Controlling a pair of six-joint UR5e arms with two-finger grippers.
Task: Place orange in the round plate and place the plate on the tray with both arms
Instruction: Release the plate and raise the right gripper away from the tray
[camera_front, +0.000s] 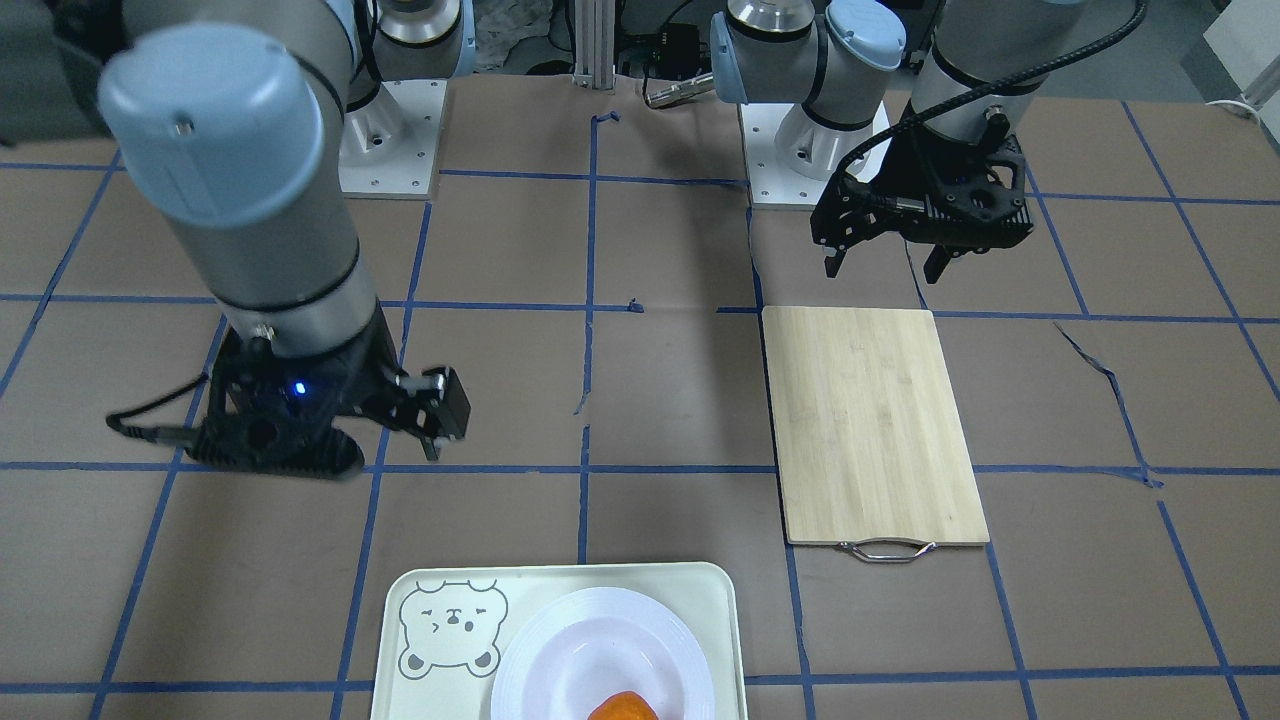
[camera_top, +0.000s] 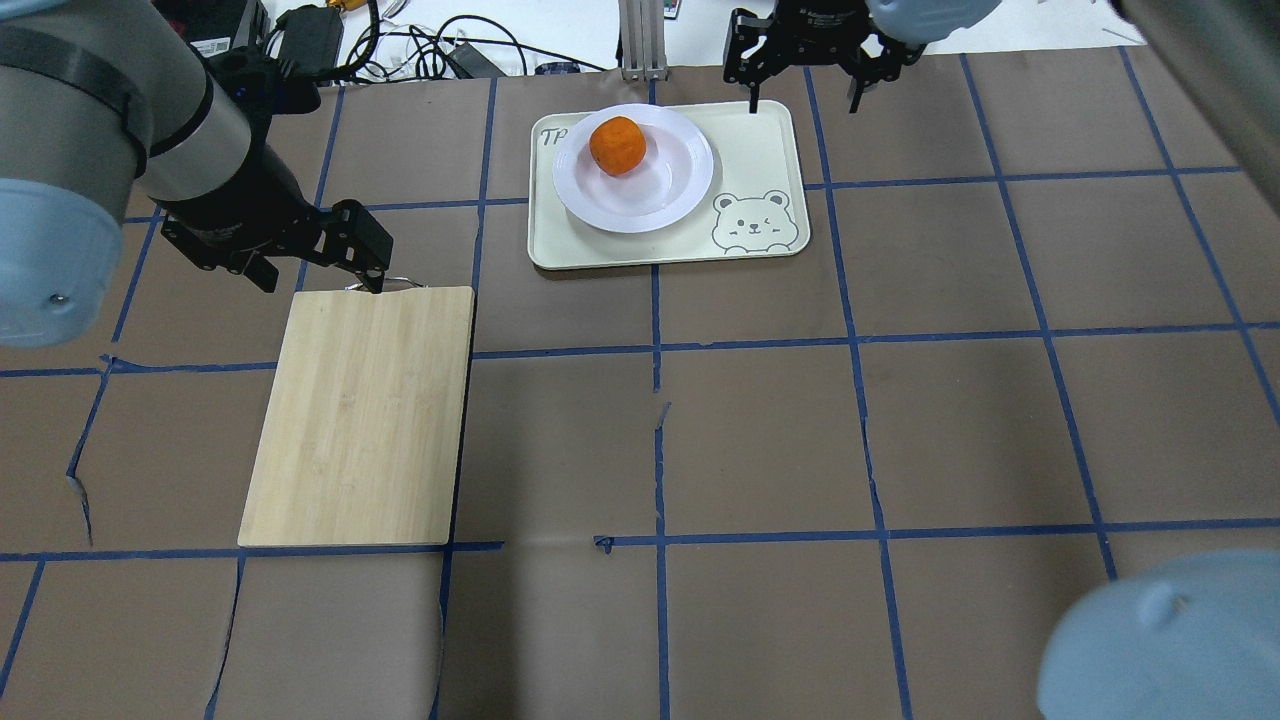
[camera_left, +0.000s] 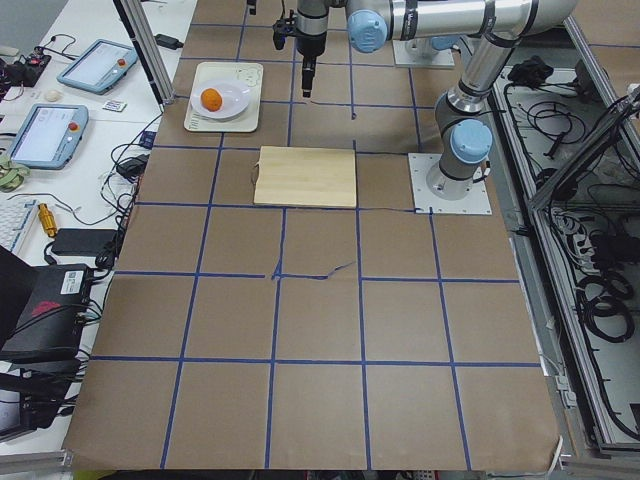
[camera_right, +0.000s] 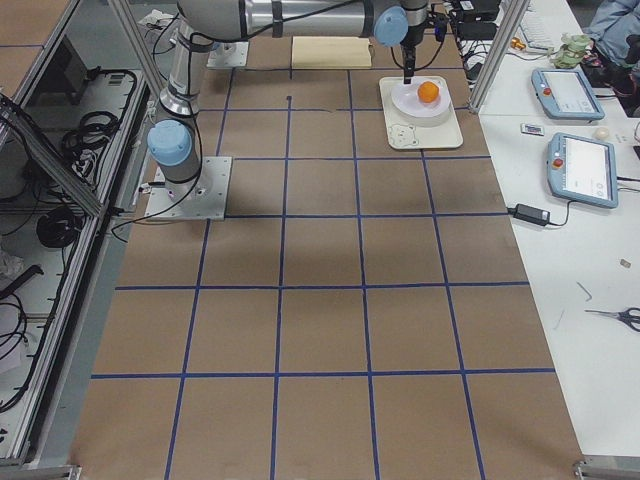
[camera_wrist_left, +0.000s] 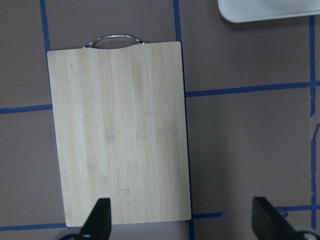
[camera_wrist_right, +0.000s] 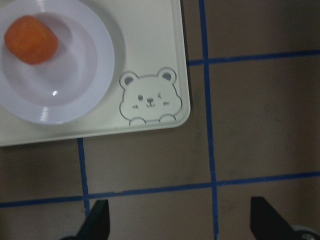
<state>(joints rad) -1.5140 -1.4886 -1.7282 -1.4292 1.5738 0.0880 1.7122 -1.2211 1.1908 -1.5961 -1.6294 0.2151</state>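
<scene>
The orange (camera_top: 617, 145) lies in the round plate (camera_top: 680, 190), toward its far left side. The plate rests on the left half of the tray (camera_top: 770, 140), beside the bear face. My right gripper (camera_top: 805, 105) hangs open and empty by the tray's near right corner. The right wrist view shows the orange (camera_wrist_right: 31, 40), the plate (camera_wrist_right: 95, 85) and the tray (camera_wrist_right: 155, 45) ahead of its spread fingertips (camera_wrist_right: 97, 222). My left gripper (camera_top: 318, 280) is open and empty, above the middle of the cutting board, well left of the tray.
A bamboo cutting board (camera_top: 360, 415) with a metal handle lies at the table's left. Blue tape lines grid the brown table. Cables and a metal post (camera_top: 640, 35) sit beyond the far edge. Tablets (camera_right: 575, 170) lie on a side table.
</scene>
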